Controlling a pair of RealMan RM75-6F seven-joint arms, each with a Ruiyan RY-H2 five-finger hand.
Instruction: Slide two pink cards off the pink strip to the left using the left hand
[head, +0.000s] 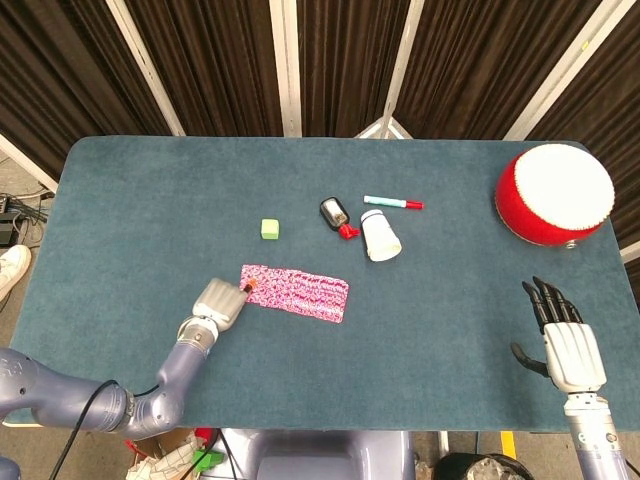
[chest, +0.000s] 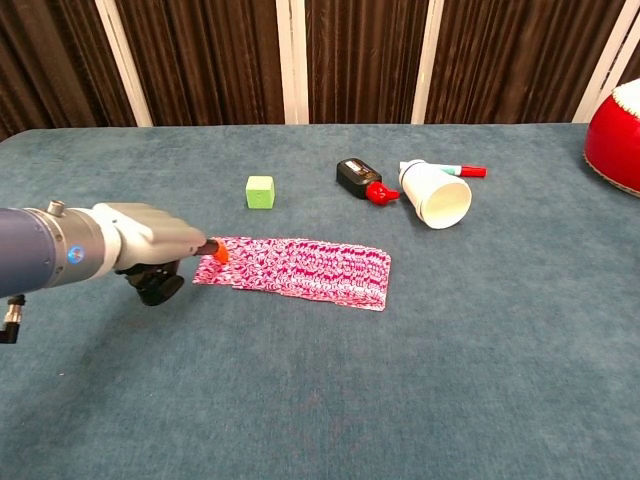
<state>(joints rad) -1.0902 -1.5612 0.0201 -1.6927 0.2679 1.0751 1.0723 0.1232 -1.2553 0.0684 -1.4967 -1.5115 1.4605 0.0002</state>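
From the head view, the left hand (head: 217, 301) lies low on the blue counter (head: 150, 200). One of its fingers (head: 245, 288), with an orange tip, reaches out and presses on the left end of the pink strip (head: 300, 293). The other fingers look curled under, holding nothing. The pink cards (head: 256, 286) at that end stick out a little to the left, right under the fingertip. Whether there are 2 cards cannot be told. Past the fingers, further up the counter, sits a small green cube (head: 269, 228). Further right of the fingers are a black bottle with a red cap (head: 336, 215), a white cup (head: 380, 235) on its side, and a marker pen (head: 393, 203). A red drum (head: 554, 193) sits far off at the right edge. The right hand (head: 560, 335) hovers above the counter, far from the strip, fingers straight and a bit apart, holding nothing.

From the chest view, the left hand (chest: 140, 245) points its orange fingertip (chest: 217, 252) down onto the left end of the pink strip (chest: 320, 270). The pink cards (chest: 222, 271) fan out leftward under it. The green cube (chest: 260, 191) is just behind the fingers, and the white cup (chest: 436, 195) is off to the right.
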